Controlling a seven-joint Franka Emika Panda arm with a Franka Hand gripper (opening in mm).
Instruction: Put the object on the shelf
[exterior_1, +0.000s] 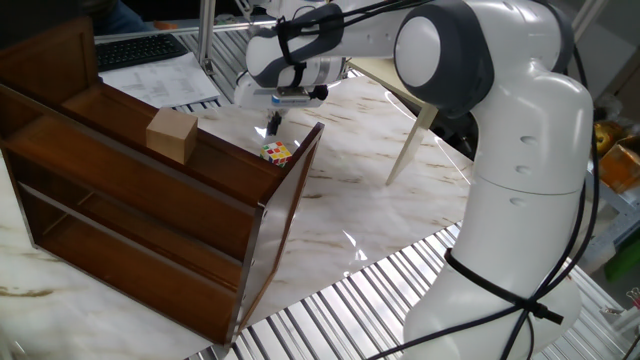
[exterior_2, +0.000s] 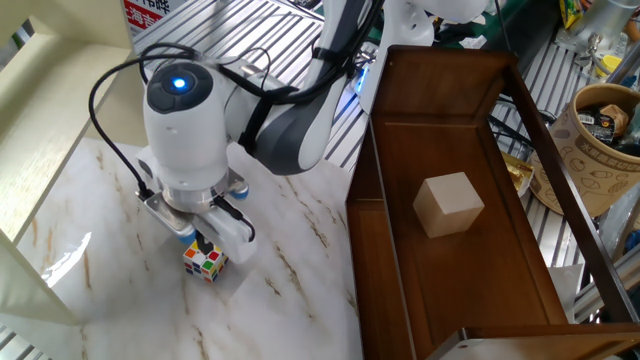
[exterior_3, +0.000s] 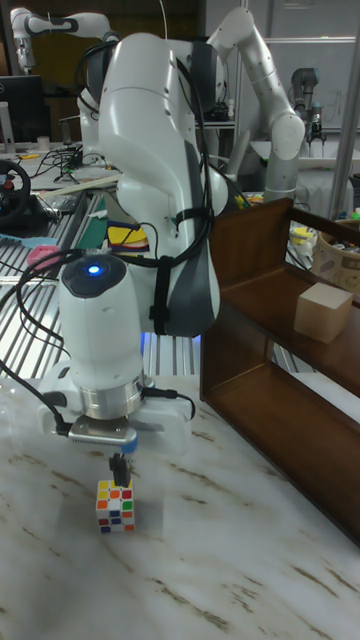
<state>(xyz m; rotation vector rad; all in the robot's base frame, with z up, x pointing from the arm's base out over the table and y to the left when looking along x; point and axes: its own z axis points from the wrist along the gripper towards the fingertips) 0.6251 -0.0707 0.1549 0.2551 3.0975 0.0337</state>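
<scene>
- The Rubik's cube (exterior_3: 115, 506) sits on the marble tabletop (exterior_2: 290, 290), outside the dark brown wooden shelf (exterior_2: 470, 260) and some way off that shelf's long open side — so the task's thing is not yet lifted and not yet shelved.
- The gripper (exterior_3: 121, 468) hangs directly above the cube, pointed straight down, which reads as a top-down approach for a pick.
- Its fingertips appear as one thin dark stub just over the cube's top face; they do not touch it yet, and the jaws are shut.
- The cube stands flat and square on the marble, upright, with free space on its sides away from the shelf — likely room for fingers to straddle it.
- A plain tan wooden block (exterior_2: 448, 204) already rests on the shelf's upper tier, well apart from the cube; the remaining board beside it looks like the natural spot for placing.
- The upper tier's long open edge faces the cube, so the carry probably needs a lift over that edge.
</scene>
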